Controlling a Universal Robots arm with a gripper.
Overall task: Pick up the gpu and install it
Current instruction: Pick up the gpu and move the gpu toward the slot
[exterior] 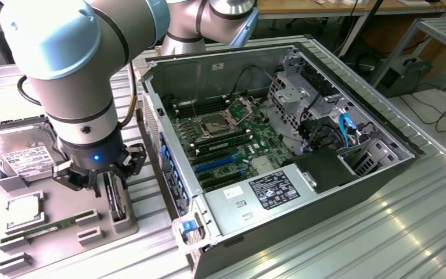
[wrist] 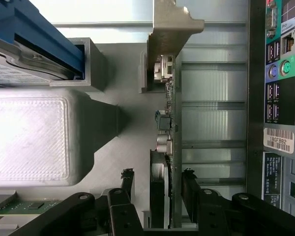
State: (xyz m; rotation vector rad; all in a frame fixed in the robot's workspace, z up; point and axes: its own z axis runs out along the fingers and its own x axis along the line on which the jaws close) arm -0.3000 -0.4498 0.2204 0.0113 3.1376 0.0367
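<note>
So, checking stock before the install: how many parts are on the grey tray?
4: hard drive at the far end of the grey tray, processor mid-tray, memory stick nearer, gpu on edge beside the case. The arm may hide others.

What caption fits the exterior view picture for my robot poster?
Robot hand at the gpu standing on edge in a gray holder, beside the open computer case.

Bright, even white light from overhead. Exterior view: glare streaks on the ribbed metal table [exterior: 394, 232] at 5 o'clock; the computer case [exterior: 215, 72] interior is shaded. Wrist view: pale block [wrist: 29, 137] washed out at 9 o'clock, soft shadow alongside.
</note>
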